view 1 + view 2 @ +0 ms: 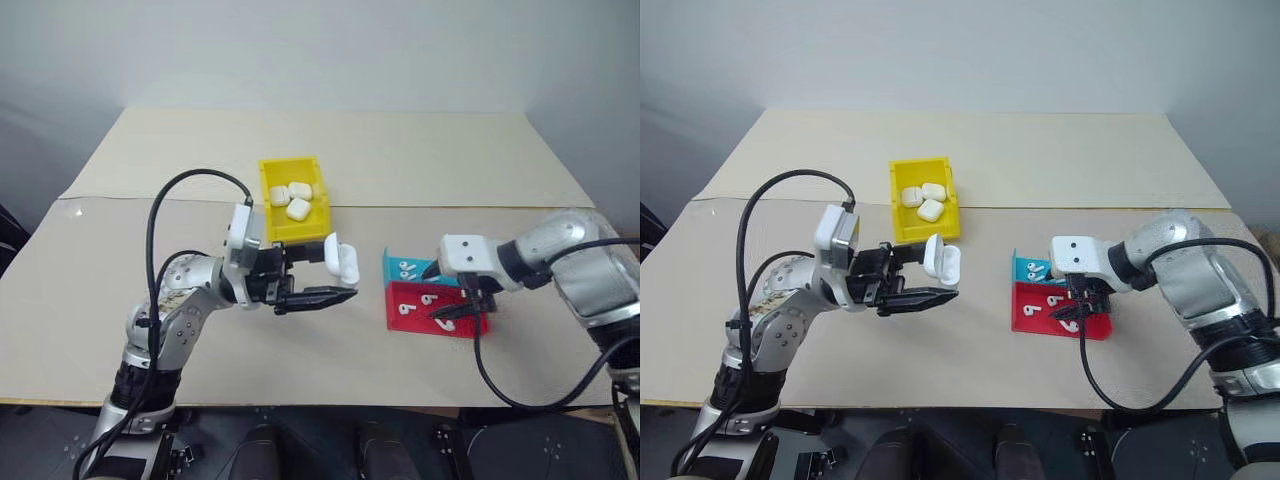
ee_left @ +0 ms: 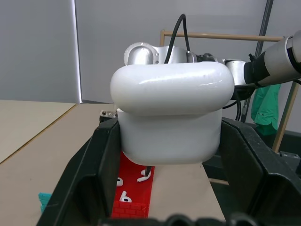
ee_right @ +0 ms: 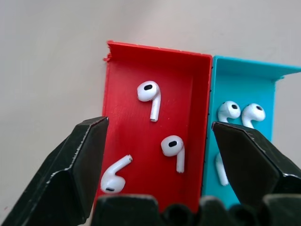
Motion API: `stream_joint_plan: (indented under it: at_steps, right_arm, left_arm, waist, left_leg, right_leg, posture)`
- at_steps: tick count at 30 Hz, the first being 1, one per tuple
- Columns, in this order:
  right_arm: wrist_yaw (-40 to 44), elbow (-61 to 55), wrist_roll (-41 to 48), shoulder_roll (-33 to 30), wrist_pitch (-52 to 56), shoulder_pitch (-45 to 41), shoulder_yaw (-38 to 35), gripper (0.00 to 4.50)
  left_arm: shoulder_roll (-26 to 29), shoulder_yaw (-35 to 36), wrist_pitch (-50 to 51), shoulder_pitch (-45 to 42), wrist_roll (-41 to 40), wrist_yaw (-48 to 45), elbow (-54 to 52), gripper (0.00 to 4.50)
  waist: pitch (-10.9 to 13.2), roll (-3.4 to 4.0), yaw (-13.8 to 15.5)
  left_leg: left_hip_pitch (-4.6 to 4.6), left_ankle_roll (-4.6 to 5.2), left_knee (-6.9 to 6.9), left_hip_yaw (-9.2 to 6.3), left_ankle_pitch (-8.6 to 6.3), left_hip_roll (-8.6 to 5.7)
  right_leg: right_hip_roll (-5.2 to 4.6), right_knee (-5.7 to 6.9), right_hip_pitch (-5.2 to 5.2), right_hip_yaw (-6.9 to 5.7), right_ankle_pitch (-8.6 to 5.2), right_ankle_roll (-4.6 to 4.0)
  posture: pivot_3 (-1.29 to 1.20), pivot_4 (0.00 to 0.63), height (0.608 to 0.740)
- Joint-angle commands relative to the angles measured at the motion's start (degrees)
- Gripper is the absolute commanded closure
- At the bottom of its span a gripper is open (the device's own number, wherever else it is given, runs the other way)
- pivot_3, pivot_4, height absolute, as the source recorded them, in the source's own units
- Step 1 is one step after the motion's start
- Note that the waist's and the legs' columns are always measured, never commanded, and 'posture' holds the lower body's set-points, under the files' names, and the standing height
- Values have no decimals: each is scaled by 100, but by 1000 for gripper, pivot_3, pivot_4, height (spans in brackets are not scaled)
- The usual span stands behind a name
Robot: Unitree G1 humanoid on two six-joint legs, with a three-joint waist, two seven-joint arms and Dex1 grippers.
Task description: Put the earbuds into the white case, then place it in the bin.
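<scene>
My left gripper [image 1: 338, 276] is shut on the white case [image 1: 343, 260], holding it above the table just in front of the yellow bin [image 1: 296, 233]. Seen from the left wrist, the case [image 2: 171, 117] sits between the two black fingers [image 2: 101, 160]. My right gripper [image 3: 159, 126] hangs open over a red tray [image 3: 127, 108], with nothing between its fingers. Three loose earbuds lie in that tray: one [image 3: 149, 92], another [image 3: 173, 147] and a third [image 3: 114, 177]. From the head, the right gripper [image 1: 460, 306] is over the red tray [image 1: 408, 312].
The yellow bin holds three other white cases [image 1: 298, 209]. A blue tray [image 3: 244, 80] with more earbuds [image 3: 229, 110] stands against the red one. Black cables trail from both wrists. Bare tan table lies all around, with a seam across the middle.
</scene>
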Motion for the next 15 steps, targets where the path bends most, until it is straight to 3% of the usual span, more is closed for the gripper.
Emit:
stream_joint_plan:
  at_steps: [1, 5, 8, 11, 15]
  right_arm:
    - [106, -248, 66, 22, 148, -190, -27, 582]
    - [98, -469, -20, 95, 454, -87, 164, 582]
    - [56, -541, -133, 115, 601, -29, 312, 1170]
    - [-133, -482, -303, 225, 697, -68, 438, 2104]
    - [-204, -363, -448, 355, 753, -195, 538, 2104]
  left_arm:
    - [65, 71, -90, -77, -38, 11, -86, 1700]
    - [93, 83, -77, -55, -55, 54, -116, 1700]
    - [111, 89, -74, -38, -72, 71, -139, 1700]
    - [135, 109, -65, -11, -98, 74, -151, 1700]
    - [151, 117, -47, 46, -121, 90, -163, 1700]
  waist:
    - [0, 0, 3]
    - [0, 0, 11]
    - [0, 0, 14]
    - [0, 0, 15]
    - [0, 0, 12]
  left_leg:
    - [0, 0, 0, 0, 0, 0]
    - [-1, 0, -1, 0, 0, 1]
    - [-1, 0, -1, 0, 0, 1]
    - [-1, 0, -1, 0, 0, 0]
    - [-1, 0, -1, 0, 0, 1]
  right_leg:
    - [0, -2, 0, 0, 0, 0]
    - [0, -8, 3, -1, 0, 0]
    - [0, -7, 2, -1, 0, 0]
    - [0, -8, 2, -1, 0, 0]
    - [0, -8, 2, -1, 0, 0]
  posture:
    - [0, 150, 740]
    - [0, 150, 740]
    - [0, 150, 740]
    - [0, 150, 740]
    - [0, 150, 740]
